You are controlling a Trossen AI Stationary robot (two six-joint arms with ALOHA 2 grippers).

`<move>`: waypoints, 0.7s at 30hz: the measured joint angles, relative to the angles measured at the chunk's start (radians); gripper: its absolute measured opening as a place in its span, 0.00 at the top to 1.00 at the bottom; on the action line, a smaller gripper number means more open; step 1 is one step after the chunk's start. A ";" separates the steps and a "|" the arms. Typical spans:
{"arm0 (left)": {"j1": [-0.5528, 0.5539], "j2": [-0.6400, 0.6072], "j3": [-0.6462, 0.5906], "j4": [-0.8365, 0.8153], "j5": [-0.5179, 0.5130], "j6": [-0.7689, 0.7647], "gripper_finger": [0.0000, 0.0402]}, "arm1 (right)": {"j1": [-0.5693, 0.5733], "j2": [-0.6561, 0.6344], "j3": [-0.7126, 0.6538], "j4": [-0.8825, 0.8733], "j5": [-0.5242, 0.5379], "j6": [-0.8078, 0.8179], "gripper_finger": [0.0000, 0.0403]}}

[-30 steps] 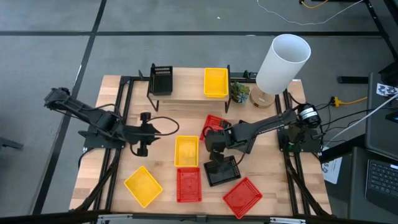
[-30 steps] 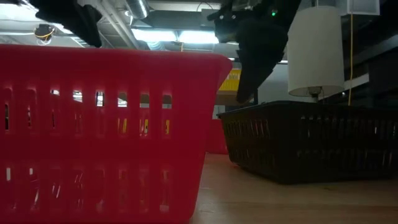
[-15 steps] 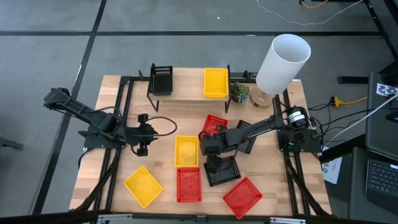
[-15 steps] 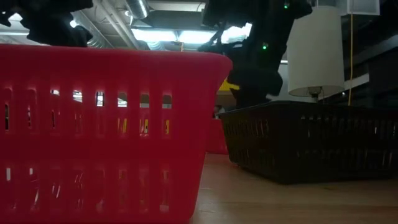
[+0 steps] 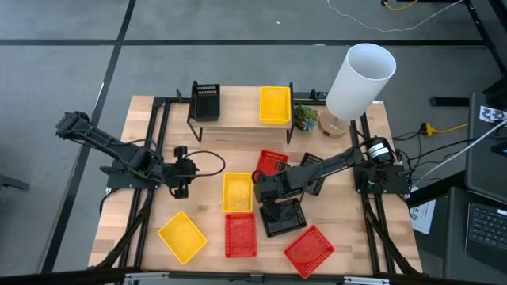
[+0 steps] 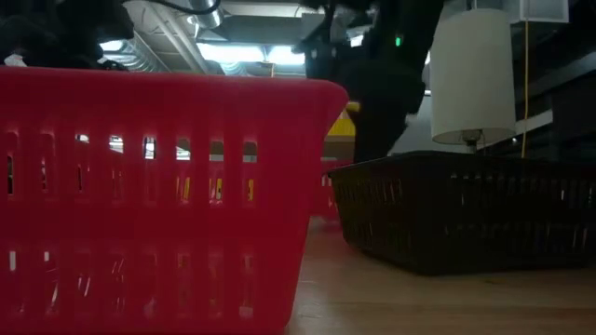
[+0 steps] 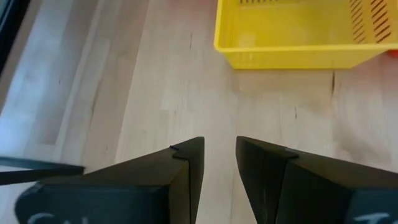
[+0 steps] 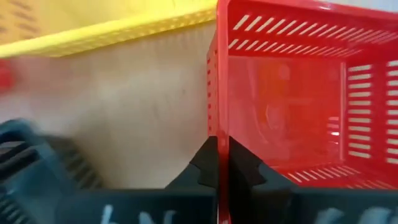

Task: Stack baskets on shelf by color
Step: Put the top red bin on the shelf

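Right wrist view: I'm clamping the right gripper [image 8: 217, 163] on the side wall of the red basket [image 8: 298, 87] at mid-table (shelf [image 5: 238, 119] lying beyond it, far side); left gripper [image 7: 219, 163] is waiting, parted.

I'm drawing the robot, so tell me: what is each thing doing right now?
right gripper: shut on the wall of the red basket.
left gripper: open, holding nothing, over the table.
black basket: sitting on the shelf.
yellow basket: sitting on the shelf.
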 joint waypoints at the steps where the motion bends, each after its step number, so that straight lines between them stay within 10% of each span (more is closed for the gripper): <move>1: 0.000 0.000 -0.001 0.000 -0.003 0.000 0.79 | 0.007 0.000 0.029 -0.040 0.000 0.000 0.99; 9: 0.000 0.000 -0.001 0.037 -0.023 0.029 0.79 | 0.054 0.000 0.298 -0.227 -0.016 -0.075 1.00; 21: -0.063 -0.013 0.000 0.073 -0.050 0.084 0.79 | -0.116 -0.001 0.603 -0.052 -0.015 -0.571 1.00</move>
